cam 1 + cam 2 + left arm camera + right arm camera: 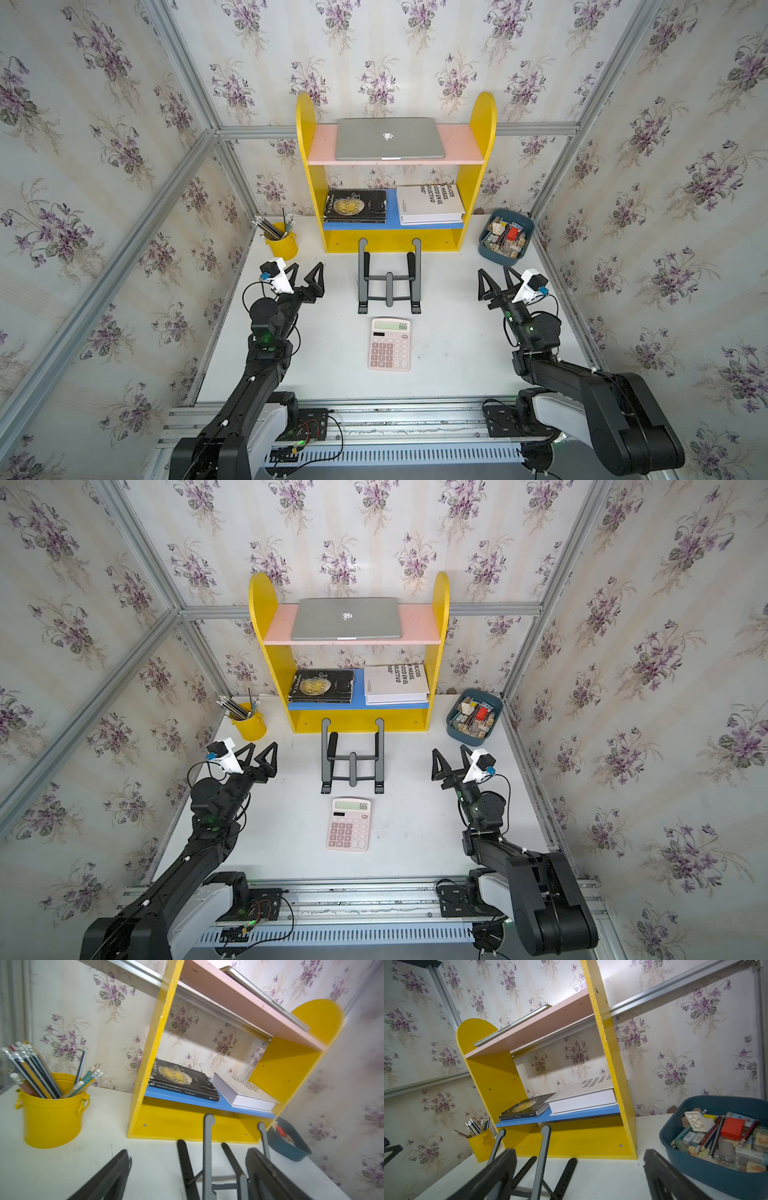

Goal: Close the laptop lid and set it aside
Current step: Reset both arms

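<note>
The laptop [390, 139] is seen shut, laptop lid [388, 135] down, on pink top shelf [461, 143], well beyond and above both grippers. Left gripper [307, 276] and right gripper [494, 282] are spread wide, nothing held. Task judged done; only retraction is called for next.

Two black jointed arms [257, 374] carry white wrist cameras [279, 275], thin black cables and triangular black jaws.

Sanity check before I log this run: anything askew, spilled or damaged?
Nothing stands out. The laptop lies shut and square on the pink top shelf; the stand sits empty, and the calculator sits straight.
</note>
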### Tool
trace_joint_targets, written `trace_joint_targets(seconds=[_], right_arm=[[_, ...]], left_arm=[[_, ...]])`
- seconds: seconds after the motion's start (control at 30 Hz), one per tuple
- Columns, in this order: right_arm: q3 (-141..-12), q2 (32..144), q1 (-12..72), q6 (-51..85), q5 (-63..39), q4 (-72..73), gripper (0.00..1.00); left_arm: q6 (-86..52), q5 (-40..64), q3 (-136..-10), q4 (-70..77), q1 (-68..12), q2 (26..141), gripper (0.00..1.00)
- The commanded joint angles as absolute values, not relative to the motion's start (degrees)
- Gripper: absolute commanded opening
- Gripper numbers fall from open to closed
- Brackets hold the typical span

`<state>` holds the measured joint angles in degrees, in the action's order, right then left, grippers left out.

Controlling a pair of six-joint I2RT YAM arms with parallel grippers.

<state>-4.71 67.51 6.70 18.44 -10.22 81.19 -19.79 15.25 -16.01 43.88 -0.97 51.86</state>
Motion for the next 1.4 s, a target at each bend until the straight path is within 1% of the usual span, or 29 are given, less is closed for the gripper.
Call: trace_joint_targets(seconds=[0.0, 0.17, 0.3, 0.4, 0.5, 0.67, 0.7, 0.77, 0.93, 1.13, 1.2, 1.37], right_arm=[[-3.42, 68.14, 6.66, 14.87, -2.63, 84.27, 1.0], [-1.84, 68.42, 6.67, 11.43, 3.85, 83.76, 1.0], [-1.3, 68.6, 6.61, 11.4, 7.6, 84.19, 1.0], [-0.79, 67.7, 6.65, 7.9, 8.65, 82.68, 1.0], [-1.01, 67.31, 6.59, 9.04, 11.03, 80.87, 1.0], [-0.73, 66.31, 6.23, 8.16, 13.21, 80.46, 1.0], [-0.76, 65.66, 6.18, 5.54, 12.71, 79.68, 1.0], [-0.98, 65.23, 6.19, 4.62, 13.94, 77.57, 1.0], [-1.45, 65.71, 6.15, 2.4, 13.43, 77.42, 1.0], [-2.4, 71.96, 5.76, 0.68, 13.38, 79.26, 1.0], [-2.63, 74.44, 5.69, 0.71, 13.38, 80.4, 1.0], [-2.72, 83.23, 5.62, -0.19, 11.4, 88.55, 1.0]], left_arm=[[-13.5, 8.05, -15.17, 47.23, -0.89, 51.87, 0.9], [-9.33, 0.66, -14.11, 45.87, -0.88, 52.94, 0.91], [-7.33, -3.83, -13.77, 45.49, -0.89, 56.93, 0.91], [-5.02, -5.46, -13.1, 48.35, -0.88, 61.47, 0.91], [-3.2, -6.87, -12.79, 52.67, -0.88, 65.97, 0.91], [-1.75, -9.21, -14.72, 44.26, -0.88, 63.81, 0.91], [-1.21, -8.98, -14.56, 43.75, -0.88, 63.88, 0.92], [-1.29, -9.3, -14.42, 44.45, -0.88, 65.23, 0.91], [-0.63, -9.26, -13.19, 52.99, -0.88, 71.86, 0.91], [0.47, -9.14, -10.16, 71.69, -0.92, 84.78, 0.92], [0.76, -8.71, -10.01, 74.58, -0.88, 87.7, 0.91], [0.56, -9.03, -11.42, 74.4, -0.89, 89.95, 0.92]])
